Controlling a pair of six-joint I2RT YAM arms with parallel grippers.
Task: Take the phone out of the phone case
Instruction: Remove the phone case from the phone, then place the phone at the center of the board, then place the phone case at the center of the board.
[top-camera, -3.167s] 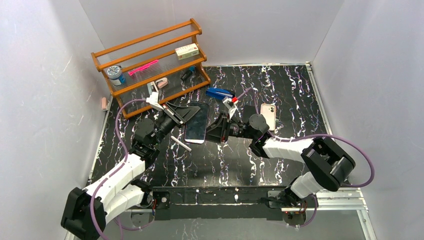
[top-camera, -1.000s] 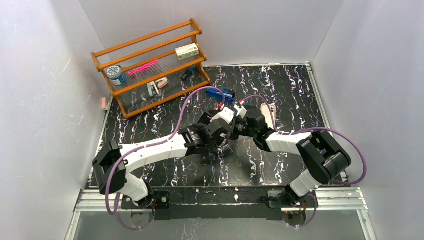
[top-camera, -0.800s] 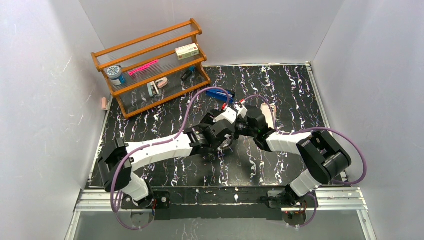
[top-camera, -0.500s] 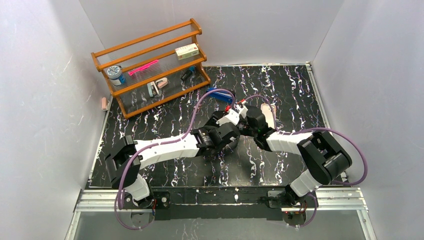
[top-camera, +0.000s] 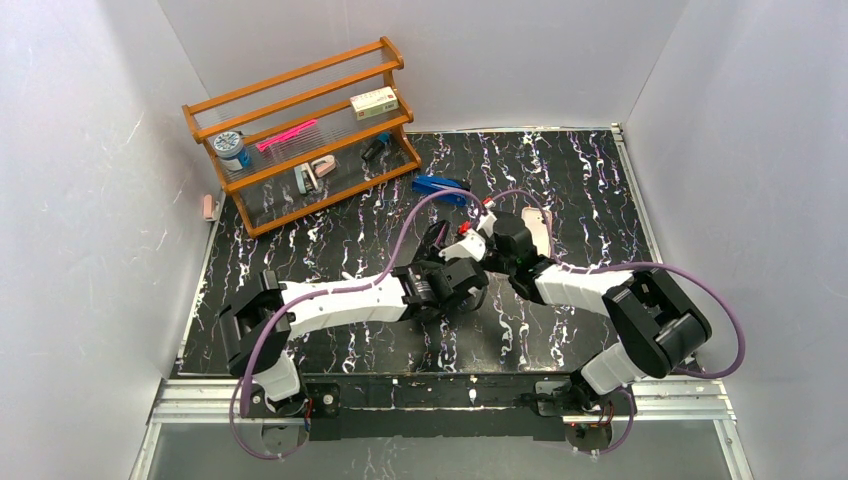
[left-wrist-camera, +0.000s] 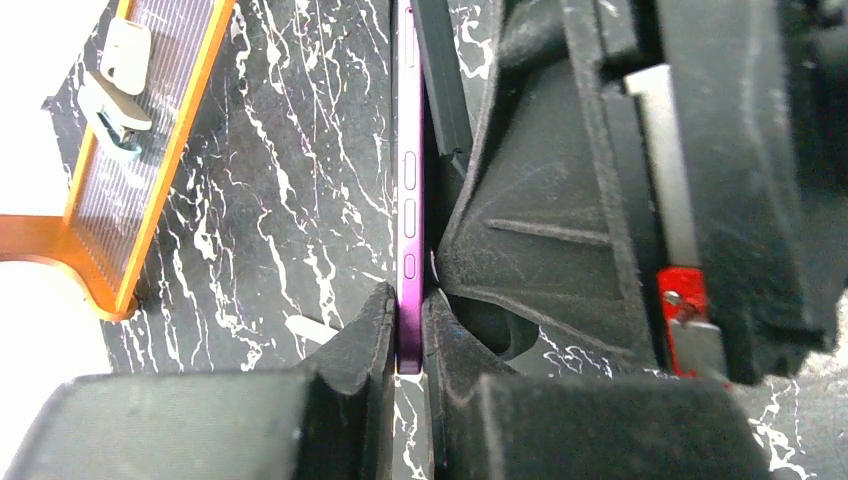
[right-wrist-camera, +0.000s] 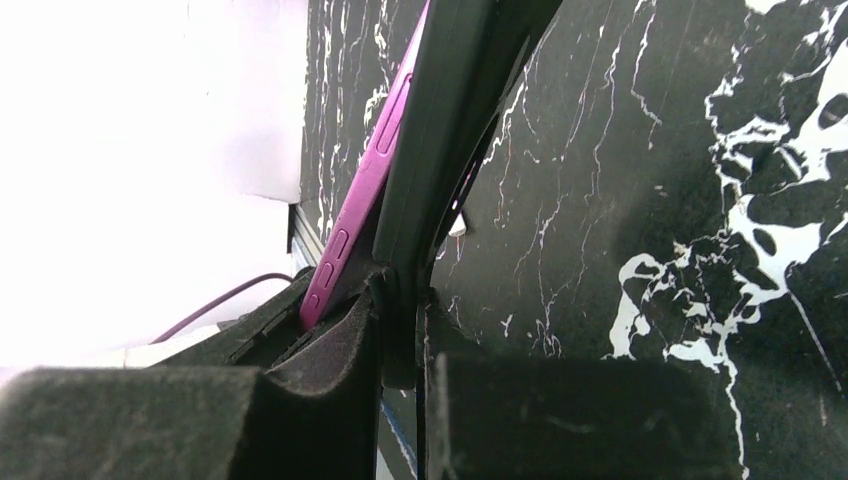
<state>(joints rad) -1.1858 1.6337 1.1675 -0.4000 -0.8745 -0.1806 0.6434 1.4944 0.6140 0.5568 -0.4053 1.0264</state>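
Observation:
The purple phone stands on edge, and my left gripper is shut on its lower end. The black phone case is clamped in my right gripper. In the right wrist view the phone tilts away from the case at its near end. In the left wrist view the case lies against the phone's right side. In the top view both grippers meet mid-table, left gripper and right gripper. Phone and case are partly hidden between them.
A wooden rack with small items stands at the back left. A blue stapler lies behind the grippers. A pale pink phone lies by the right arm. A small white stick lies on the black marble table.
My left arm has come down and its wrist has moved right. The phone, earlier face up between the grippers, is now on edge and partly hidden from above.

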